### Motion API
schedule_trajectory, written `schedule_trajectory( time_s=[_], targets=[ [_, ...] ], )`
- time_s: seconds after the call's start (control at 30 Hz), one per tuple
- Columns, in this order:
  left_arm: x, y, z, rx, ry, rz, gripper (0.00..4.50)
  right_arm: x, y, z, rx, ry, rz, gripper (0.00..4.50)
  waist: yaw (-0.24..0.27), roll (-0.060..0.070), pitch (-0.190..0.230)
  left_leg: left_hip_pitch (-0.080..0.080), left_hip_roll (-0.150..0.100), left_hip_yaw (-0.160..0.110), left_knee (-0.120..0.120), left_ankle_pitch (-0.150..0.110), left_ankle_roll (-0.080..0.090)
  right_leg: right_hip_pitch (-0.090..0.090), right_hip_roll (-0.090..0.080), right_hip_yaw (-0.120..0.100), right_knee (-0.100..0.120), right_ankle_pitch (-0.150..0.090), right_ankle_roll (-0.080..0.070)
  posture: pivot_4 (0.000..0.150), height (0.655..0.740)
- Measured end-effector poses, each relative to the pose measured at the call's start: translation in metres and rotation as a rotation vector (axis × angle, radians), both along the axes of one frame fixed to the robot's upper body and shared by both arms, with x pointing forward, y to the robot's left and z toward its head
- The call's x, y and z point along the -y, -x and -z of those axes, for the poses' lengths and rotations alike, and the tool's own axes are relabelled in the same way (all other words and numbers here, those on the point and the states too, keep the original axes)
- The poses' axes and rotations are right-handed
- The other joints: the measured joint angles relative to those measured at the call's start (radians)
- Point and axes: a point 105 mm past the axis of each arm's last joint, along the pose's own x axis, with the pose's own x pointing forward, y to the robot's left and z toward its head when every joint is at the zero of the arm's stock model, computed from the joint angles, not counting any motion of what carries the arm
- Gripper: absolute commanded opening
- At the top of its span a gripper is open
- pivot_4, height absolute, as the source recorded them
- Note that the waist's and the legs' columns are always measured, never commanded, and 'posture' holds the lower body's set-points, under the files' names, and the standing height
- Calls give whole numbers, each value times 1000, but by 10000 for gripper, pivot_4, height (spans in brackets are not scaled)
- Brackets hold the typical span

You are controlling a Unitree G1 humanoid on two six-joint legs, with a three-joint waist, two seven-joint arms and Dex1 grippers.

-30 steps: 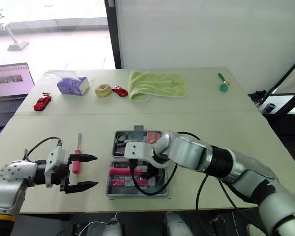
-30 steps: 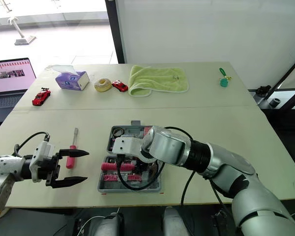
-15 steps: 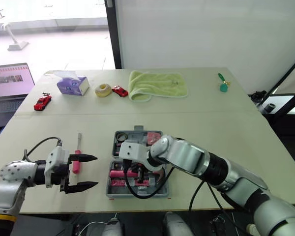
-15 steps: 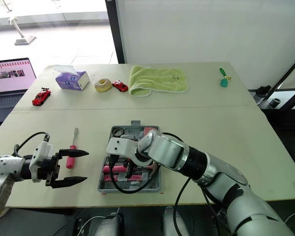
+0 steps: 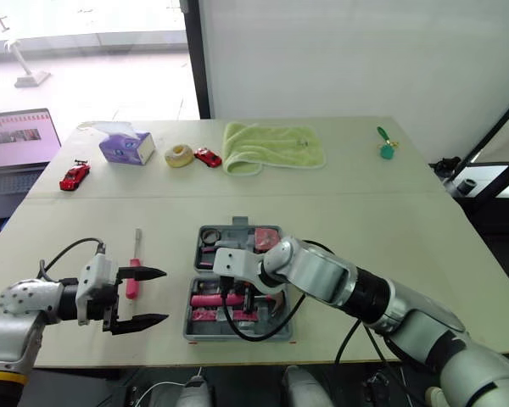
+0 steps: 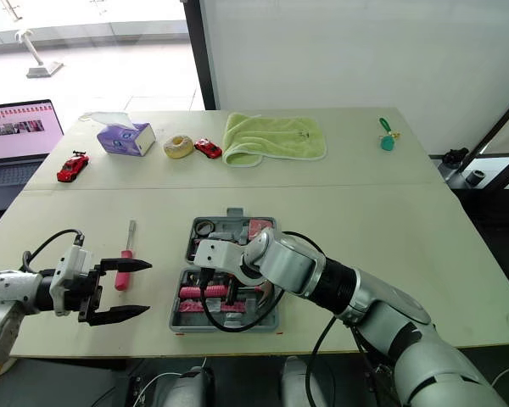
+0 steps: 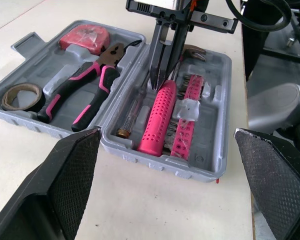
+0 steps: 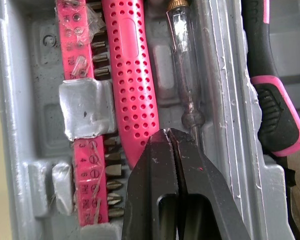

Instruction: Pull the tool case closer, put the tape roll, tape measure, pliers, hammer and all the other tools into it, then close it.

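Lower than a second ago, the right forearm has sunk toward the surface, while its gripper has stayed over the case and the left arm has hardly shifted.

The right gripper has its two black fingers pressed together with nothing between them. Their joined tip rests at the end of a pink perforated handle (the hammer's, with the head just past the gripper). This looks like a nudge to seat the handle in its moulded slot, not a grasp. Just beside the handle lie a clear tester screwdriver and a pink strip of bits.

These sit in the near half of the open grey tool case, which lies at the front edge of the surface. The far half holds the pliers, the red tape measure and the tape roll.

Left of the case, the left gripper hovers wide open and empty, its fingers pointing toward the case. A red-handled screwdriver lies on the surface beside its upper finger, not yet packed. The left gripper seems placed to take that one next.

A green towel lies well apart at the far edge.
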Motion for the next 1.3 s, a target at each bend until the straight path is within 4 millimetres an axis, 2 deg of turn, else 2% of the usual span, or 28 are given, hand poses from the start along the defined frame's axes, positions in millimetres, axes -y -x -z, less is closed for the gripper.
schedule_trajectory(
  time_s=[0.17,0.23,0.33,0.43,0.57,0.83,1.1,1.23,1.3],
  targets=[
    [-1,-1,0,2,0,-4,45000,-2,-2,2,5,-51,17,439,0,0,0,0,0,0,0,0,0,0,0,0,0,0,0,1500,7400],
    [-1,-1,0,3,-1,-5,45000,-9,-2,-1,0,-150,16,439,0,0,0,0,0,0,0,0,0,0,0,0,0,0,0,1500,7400],
    [-1,-2,0,4,0,-5,45000,-17,9,-23,-11,-432,-37,439,2,0,0,0,0,0,0,0,0,1,0,0,0,0,0,1500,7400],
    [0,-3,-1,9,0,-3,45000,-8,14,-26,9,-491,-64,439,2,-1,0,0,0,0,0,1,-2,1,0,-1,0,0,0,1500,7400],
    [-2,-2,1,1,-3,-8,45000,14,16,-2,-29,-442,-8,439,0,-1,0,1,0,0,0,1,-2,2,0,0,0,0,0,1500,7400],
    [0,-3,1,4,6,-8,45000,8,12,7,-18,-440,-3,439,2,-1,0,1,0,-1,0,2,-3,2,1,0,0,0,0,1500,7400],
    [0,-3,2,4,7,-12,45000,15,8,17,2,-402,-3,439,2,-1,0,1,0,-1,0,2,-3,3,1,0,0,0,0,1500,7400],
    [0,-4,1,5,7,-20,45000,19,11,23,13,-384,-21,439,6,-1,-1,4,0,-1,0,2,-3,7,0,-1,-1,0,0,1500,7400],
    [0,-4,2,6,7,-22,45000,20,10,26,16,-370,-20,439,6,-1,-1,12,0,-1,-2,2,-3,15,0,-1,-4,0,0,1500,7400]
  ],
)
